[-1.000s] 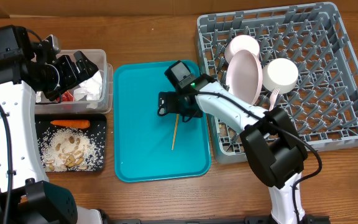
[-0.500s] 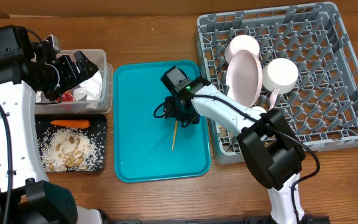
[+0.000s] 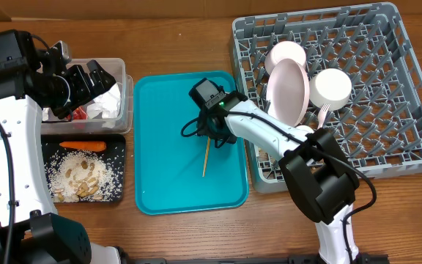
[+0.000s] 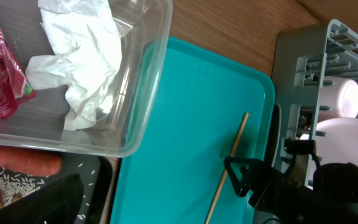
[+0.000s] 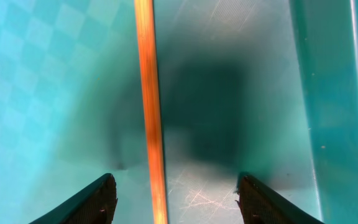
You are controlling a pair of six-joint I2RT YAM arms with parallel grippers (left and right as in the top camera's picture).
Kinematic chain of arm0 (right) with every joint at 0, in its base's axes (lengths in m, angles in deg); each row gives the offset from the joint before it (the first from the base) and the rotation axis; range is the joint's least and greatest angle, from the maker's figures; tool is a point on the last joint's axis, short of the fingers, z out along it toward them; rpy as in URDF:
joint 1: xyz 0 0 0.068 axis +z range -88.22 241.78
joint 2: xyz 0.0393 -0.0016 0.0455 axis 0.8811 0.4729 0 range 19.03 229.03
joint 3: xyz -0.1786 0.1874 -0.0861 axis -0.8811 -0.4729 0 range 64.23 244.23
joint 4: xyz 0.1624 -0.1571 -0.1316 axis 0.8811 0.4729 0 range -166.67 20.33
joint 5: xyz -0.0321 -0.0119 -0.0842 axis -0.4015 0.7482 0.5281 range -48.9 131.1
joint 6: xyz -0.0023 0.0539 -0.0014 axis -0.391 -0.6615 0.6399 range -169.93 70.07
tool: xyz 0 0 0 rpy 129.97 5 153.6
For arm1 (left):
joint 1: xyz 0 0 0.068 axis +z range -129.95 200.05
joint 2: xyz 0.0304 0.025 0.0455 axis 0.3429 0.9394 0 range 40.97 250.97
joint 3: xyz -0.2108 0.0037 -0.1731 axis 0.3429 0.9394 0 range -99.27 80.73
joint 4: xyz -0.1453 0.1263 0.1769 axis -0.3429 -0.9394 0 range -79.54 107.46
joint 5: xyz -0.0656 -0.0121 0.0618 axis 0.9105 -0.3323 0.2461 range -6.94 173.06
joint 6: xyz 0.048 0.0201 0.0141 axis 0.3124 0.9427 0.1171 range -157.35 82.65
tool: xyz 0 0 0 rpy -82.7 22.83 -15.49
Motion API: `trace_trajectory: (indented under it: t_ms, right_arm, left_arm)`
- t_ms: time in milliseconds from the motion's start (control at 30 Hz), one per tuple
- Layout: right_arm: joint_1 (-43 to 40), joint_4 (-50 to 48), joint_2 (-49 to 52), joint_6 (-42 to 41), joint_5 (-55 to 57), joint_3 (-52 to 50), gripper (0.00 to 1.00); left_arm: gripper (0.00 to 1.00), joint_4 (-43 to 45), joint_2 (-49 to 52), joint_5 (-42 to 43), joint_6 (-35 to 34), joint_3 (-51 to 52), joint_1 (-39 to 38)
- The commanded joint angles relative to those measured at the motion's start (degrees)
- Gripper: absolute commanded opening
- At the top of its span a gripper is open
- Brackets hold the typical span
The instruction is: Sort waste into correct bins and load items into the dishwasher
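The right end effector (image 5: 173, 193) stands released, straddling the wooden stick (image 5: 148, 93) without touching it, toward 3 o'clock on the teal tray (image 3: 160, 176). The left end effector (image 3: 92, 82) hangs released over the clear tub (image 3: 127, 110), at the desk's 10 o'clock.

Overhead gives you the whole table (image 3: 182, 235), straight down. Left wrist view: farther back, over the clear plastic rectangular tub (image 4: 142, 74), facing the flat teal plastic tray (image 4: 179, 124). Right wrist view: close above that tray. All three share the thin wooden stick (image 5: 146, 93) between the tips of the right gripper (image 5: 174, 180).
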Motion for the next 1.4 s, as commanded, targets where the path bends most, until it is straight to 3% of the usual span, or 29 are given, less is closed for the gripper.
trace_trajectory:
  t_ms: [0, 233, 400, 800, 1100, 1367]
  right_arm:
    - [2.40, -0.61, 0.94, 0.44, 3.10, 0.48, 0.66]
    - [3.82, -0.96, 0.94, 1.01, 5.75, 0.48, 0.65]
    - [3.74, 0.37, 0.94, -2.29, 11.10, 0.42, 0.55]
    - [4.55, -1.97, 4.42, -3.10, 11.47, 0.37, 0.46]
    - [4.55, -2.10, 4.96, -3.13, 11.52, 0.37, 0.28]
    - [4.55, -1.73, 4.94, -1.49, 13.18, 0.44, 0.25]
  left_arm:
    - [1.00, 0.07, -1.25, 0.04, -0.37, -1.40, -0.07]
    - [1.00, 0.07, -1.25, 0.04, -0.37, -1.40, -0.07]
    - [1.00, 0.07, -1.25, 0.04, -0.37, -1.40, -0.07]
    - [1.00, 0.07, -1.25, 0.04, -0.37, -1.40, -0.07]
    - [1.00, 0.07, -1.25, 0.04, -0.37, -1.40, -0.07]
    - [1.00, 0.07, -1.25, 0.04, -0.37, -1.40, -0.07]
